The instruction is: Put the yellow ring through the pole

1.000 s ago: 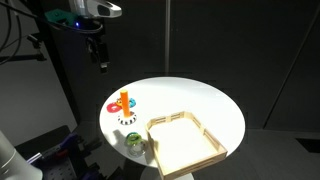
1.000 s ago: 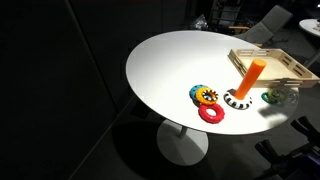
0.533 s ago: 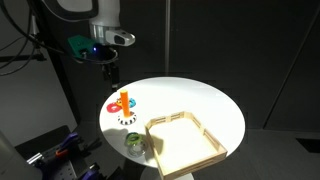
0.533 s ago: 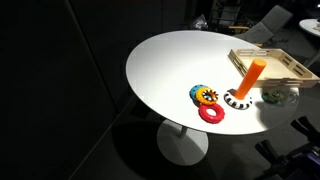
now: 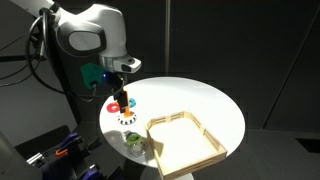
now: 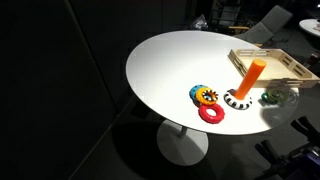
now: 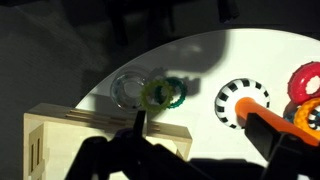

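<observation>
The small yellow donut-shaped toy ring [image 6: 207, 96] lies flat on the round white bench [image 6: 170, 60], partly overlapping a blue ring [image 6: 196, 91] and threaded on nothing. Near it, towards the bench's left side, the short orange plastic pole [image 6: 252, 78] stands on end, its shaft bare, a black-and-white ring [image 6: 236, 102] around its foot

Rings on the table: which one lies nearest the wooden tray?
The green ring, right beside the tray. The yellow ring, the red ring and the black-and-white ring lie farther off, grouped by the pole.
</observation>
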You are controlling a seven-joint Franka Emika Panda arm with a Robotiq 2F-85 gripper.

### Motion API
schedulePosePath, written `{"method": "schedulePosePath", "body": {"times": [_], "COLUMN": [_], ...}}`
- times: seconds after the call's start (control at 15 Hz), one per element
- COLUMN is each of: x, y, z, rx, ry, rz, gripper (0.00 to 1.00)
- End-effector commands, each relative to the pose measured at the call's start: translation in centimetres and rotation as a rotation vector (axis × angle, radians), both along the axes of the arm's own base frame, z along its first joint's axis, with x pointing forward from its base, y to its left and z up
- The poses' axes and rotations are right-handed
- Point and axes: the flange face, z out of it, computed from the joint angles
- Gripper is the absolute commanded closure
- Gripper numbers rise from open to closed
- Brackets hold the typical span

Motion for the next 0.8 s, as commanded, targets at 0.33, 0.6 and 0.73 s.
{"method": "schedulePosePath", "body": {"times": [0.33,0.6,0.73], "x": [-0.2,0.6,1.0], "y": [-0.2,-1.0,-1.6], "z": [-1.6,-3.0,-4.1], "rx": [-0.035,-0.048,-0.053], "ry": [0.012,-0.004,-0.007], "rz": [-0.023,-0.044,-0.05], "gripper": [0.0,0.0,0.0]}}
